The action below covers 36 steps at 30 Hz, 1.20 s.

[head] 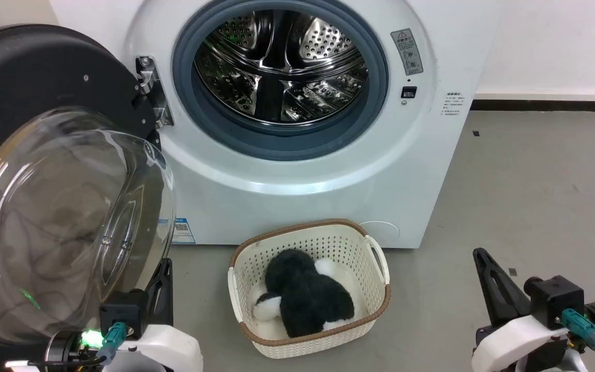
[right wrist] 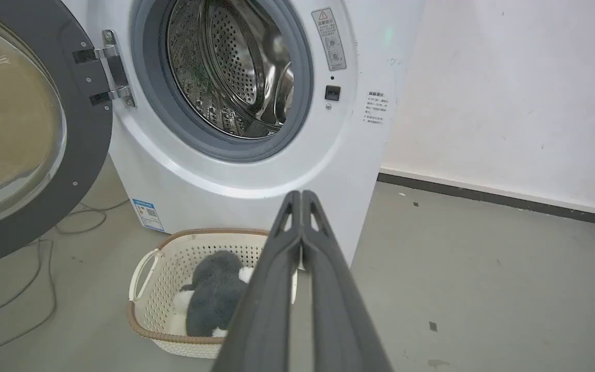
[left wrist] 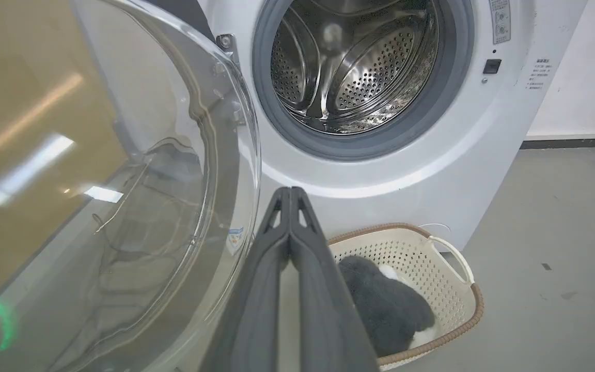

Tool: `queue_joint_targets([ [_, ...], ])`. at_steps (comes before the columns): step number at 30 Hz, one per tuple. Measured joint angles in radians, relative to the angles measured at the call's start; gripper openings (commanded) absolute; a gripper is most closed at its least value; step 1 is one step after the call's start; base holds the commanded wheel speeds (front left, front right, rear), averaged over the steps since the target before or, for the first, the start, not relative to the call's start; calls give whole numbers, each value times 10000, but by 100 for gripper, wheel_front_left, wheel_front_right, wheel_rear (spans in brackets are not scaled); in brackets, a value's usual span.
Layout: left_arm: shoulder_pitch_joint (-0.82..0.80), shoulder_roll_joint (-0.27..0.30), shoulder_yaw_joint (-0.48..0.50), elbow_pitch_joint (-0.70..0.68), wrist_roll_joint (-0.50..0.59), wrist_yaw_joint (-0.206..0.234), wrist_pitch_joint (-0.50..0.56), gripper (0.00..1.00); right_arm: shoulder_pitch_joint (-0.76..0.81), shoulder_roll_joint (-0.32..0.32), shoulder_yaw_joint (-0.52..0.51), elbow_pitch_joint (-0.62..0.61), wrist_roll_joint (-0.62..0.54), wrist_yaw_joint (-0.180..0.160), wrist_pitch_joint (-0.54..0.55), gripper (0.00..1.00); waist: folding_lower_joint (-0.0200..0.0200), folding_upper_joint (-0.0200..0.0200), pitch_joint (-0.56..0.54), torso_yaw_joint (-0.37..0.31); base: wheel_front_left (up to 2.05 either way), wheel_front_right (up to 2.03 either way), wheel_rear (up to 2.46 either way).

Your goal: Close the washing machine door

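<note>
The white washing machine (head: 297, 175) stands ahead with its steel drum exposed inside the grey gasket. Its door (head: 44, 93), a black disc with a bulging clear glass bowl, hangs wide open on the hinge at the left. In the left wrist view the door (left wrist: 137, 196) is close on the left of my left gripper (left wrist: 290, 192), whose fingers are shut and empty. In the head view the left gripper (head: 166, 264) sits low, just right of the glass bowl. My right gripper (head: 479, 254) is low at the right, shut with nothing in it (right wrist: 301, 195). The door (right wrist: 60, 155) appears at the left of the right wrist view.
A cream perforated basket (head: 375, 258) holding a black and white plush toy (head: 302, 299) stands on the grey floor right before the machine. Loose cables (right wrist: 44, 243) lie on the floor under the door. A white wall (head: 550, 46) with a dark skirting runs behind at the right.
</note>
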Motion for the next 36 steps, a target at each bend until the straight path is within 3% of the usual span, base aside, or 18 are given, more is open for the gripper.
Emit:
queue_joint_targets([
  [5, 0, 0, 4, 0, 0, 0, 0, 0, 0, 0, 0, 0, 0, 0, 0, 0, 0, -1, 0, 0, 0, 0, 0],
  [6, 2, -2, 0, 2, -2, 4, 0, 100, -2, 0, 2, 2, 4, 0, 0, 100, 0, 0, 0, 0, 0, 0, 0],
  [24, 4, -2, -125, 69, -48, 50, -217, 100, -1, -2, 44, 63, 138, 0, -226, 100, 1, 0, 11, 87, 0, 0, 0],
  [36, 7, -2, -178, 151, -81, 138, -502, 100, 1, -17, 207, 159, 378, 0, -499, 100, 1, 0, -15, 525, 0, 0, 0],
])
